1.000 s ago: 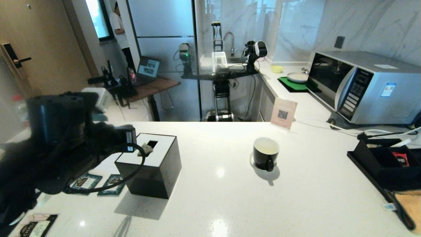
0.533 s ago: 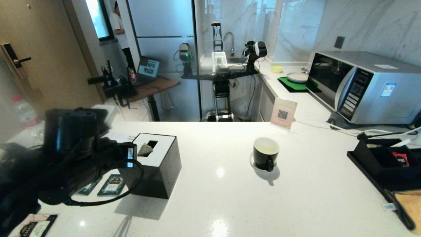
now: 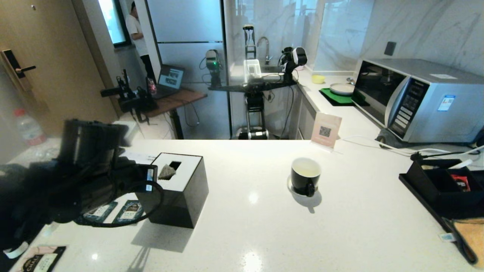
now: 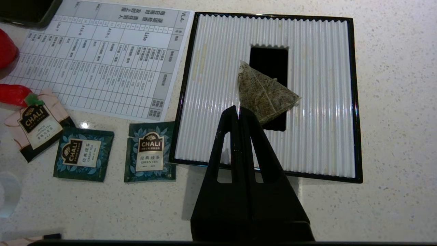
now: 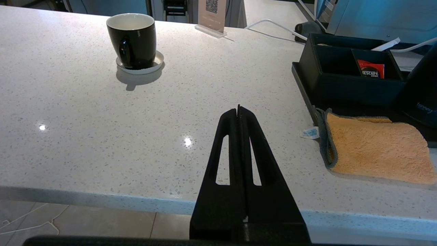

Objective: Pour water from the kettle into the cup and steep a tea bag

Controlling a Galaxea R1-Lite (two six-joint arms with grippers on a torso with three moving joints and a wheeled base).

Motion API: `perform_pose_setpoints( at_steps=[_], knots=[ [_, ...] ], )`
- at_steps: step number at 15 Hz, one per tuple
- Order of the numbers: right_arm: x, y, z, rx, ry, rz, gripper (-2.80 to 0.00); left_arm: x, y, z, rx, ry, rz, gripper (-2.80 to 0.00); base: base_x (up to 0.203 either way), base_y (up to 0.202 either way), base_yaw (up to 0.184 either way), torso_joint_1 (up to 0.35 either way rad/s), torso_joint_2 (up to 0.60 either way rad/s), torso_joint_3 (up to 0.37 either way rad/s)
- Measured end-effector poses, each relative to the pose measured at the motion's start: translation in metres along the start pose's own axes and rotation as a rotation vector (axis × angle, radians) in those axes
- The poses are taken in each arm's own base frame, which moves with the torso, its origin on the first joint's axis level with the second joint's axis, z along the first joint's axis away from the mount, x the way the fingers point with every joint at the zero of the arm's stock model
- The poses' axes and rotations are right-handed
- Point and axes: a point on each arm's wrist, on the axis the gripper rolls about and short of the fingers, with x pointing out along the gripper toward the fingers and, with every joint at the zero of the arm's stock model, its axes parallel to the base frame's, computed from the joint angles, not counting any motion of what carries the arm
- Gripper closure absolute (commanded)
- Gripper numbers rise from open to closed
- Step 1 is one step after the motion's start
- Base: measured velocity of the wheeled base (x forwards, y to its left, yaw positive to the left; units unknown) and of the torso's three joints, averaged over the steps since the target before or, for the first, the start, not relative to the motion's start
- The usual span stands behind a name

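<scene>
The tea bag (image 4: 264, 93), a grey-brown pyramid, lies on the tissue box just past the fingertips of my left gripper (image 4: 239, 110). That gripper is shut, with a thin white line of string pinched between the tips. It hovers over the ribbed white top of the black tissue box (image 4: 317, 102), at the left of the counter (image 3: 166, 172). The black cup (image 3: 305, 176) stands on its white saucer (image 5: 155, 65) mid-counter, well to the right; I cannot tell whether it holds water. Only a black curved side of the kettle (image 5: 421, 92) shows at the far right. My right gripper (image 5: 238, 108) is shut and empty above the counter's front edge.
Teal sachets (image 4: 149, 152) and a printed sheet (image 4: 99, 58) lie beside the tissue box. A black organiser tray (image 5: 344, 68) and an orange cloth (image 5: 375, 150) sit at the right. A microwave (image 3: 419, 98) and a QR sign (image 3: 326, 130) stand at the back. A person (image 3: 136, 26) is far behind.
My left arm has come down over the tissue box and its wrist has turned. The tea bag has stayed on the box top. The cup and right gripper have not moved.
</scene>
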Motion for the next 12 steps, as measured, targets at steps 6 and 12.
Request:
perform_pose_setpoints(
  at_steps=[6,12],
  knots=[
    [0.000,0.000,0.000,0.000,0.000,0.000,0.00,0.008,-0.004,0.016,0.005,0.022,-0.014,0.00,0.000,0.000,0.000,0.000,0.00,0.000],
    [0.000,0.000,0.000,0.000,0.000,0.000,0.00,0.022,-0.010,0.030,-0.037,0.070,-0.015,0.00,0.000,0.000,0.000,0.000,0.00,0.000]
  ],
)
